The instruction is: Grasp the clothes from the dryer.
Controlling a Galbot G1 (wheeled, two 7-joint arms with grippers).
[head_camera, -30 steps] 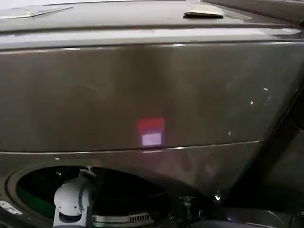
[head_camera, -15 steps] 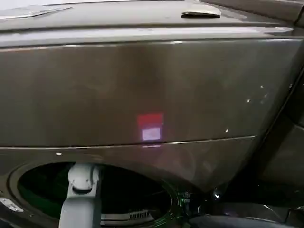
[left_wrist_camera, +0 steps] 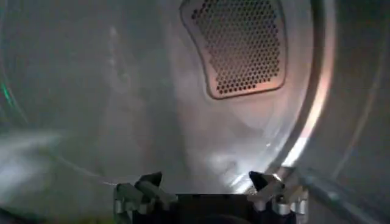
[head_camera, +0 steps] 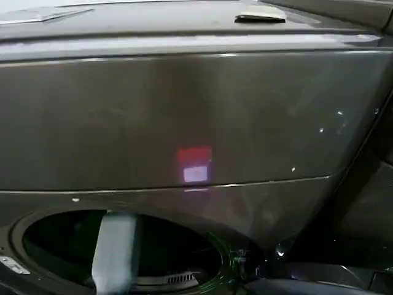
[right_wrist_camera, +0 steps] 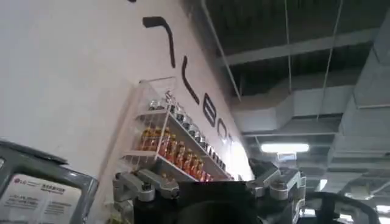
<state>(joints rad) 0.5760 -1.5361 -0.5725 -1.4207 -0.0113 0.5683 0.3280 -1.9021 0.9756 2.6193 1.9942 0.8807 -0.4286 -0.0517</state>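
Left gripper (left_wrist_camera: 204, 181): inside the dryer (head_camera: 196, 123), deep in the drum, facing the perforated vent panel (left_wrist_camera: 234, 45) on the drum's rear wall. Jaws apart, nothing between them. Left arm (head_camera: 113, 252): through the porthole (head_camera: 55, 236) at the dryer's lower front, below the red-and-white sticker (head_camera: 195, 166).

Clothes: place inside the dryer cannot be told. Bare drum metal ahead of the left gripper, no fabric between the jaws. Most likely low in the drum, under the gripper's line of sight; a judgement only.

Right gripper (right_wrist_camera: 210, 182): outside the dryer, turned up and away from it toward a white wall, a shelf of bottles (right_wrist_camera: 173, 149) and a silver machine with an LG label (right_wrist_camera: 42, 195). Jaws apart and empty. Idle, well clear of the porthole.

Step in hand, as judged: reach and search. Entry into the dryer done; grasp not yet made.

Next move:
1. Tilt or lower the left gripper toward the drum floor to bring the fabric in front of the jaws.
2. Keep the jaws apart during the descent.
3. Press lightly into the soft cloth, then close on a fold rather than on a flat layer.
4. Avoid contact with the drum wall and the vent panel.
5. Withdraw through the middle of the porthole, clear of its rim.
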